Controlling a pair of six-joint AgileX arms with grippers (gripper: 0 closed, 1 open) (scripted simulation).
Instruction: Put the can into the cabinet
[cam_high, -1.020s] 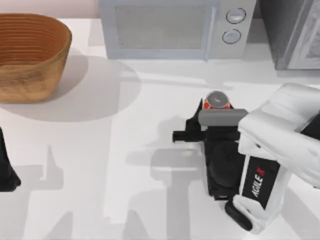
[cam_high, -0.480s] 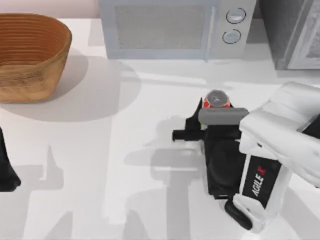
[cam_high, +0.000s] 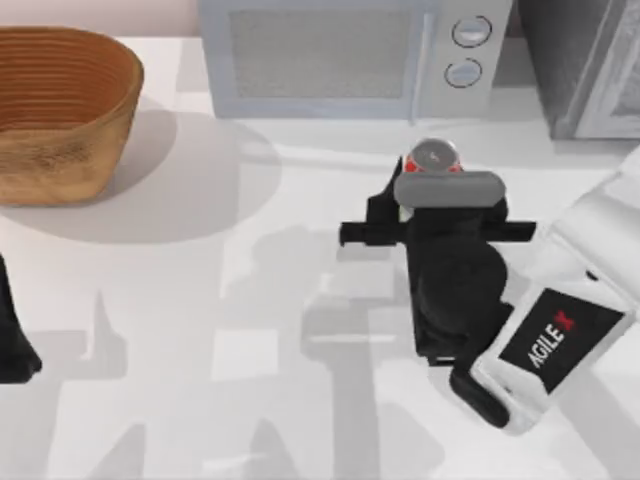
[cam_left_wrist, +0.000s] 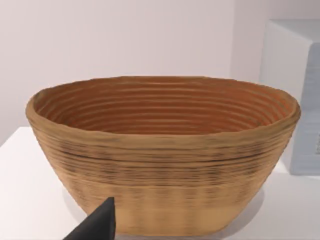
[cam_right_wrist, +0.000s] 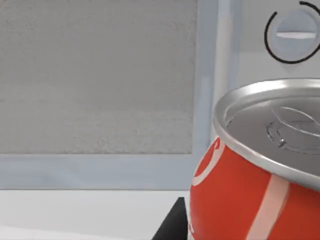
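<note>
Since a second ago my right gripper (cam_high: 432, 180) has carried the can (cam_high: 434, 157) toward twelve o'clock, closer to the microwave (cam_high: 350, 55), and my right arm (cam_high: 545, 340) has swung so its forearm reaches in from four o'clock. My fingers are clenched on the can, one dark fingertip (cam_right_wrist: 172, 222) pressed against its red side in the right wrist view, where the silver lid (cam_right_wrist: 280, 130) sits just in front of the microwave door (cam_right_wrist: 95, 75) and a round knob (cam_right_wrist: 295, 32). The can stands upright, just short of the microwave's front edge. At two o'clock from it, well apart, the cabinet (cam_high: 580, 65) fills the table's far right corner. My left gripper (cam_high: 12, 340) rests parked at nine o'clock by the table's left edge; I cannot tell its fingers' state. Beyond it, at ten o'clock, stands the wicker basket (cam_high: 60, 110).
</note>
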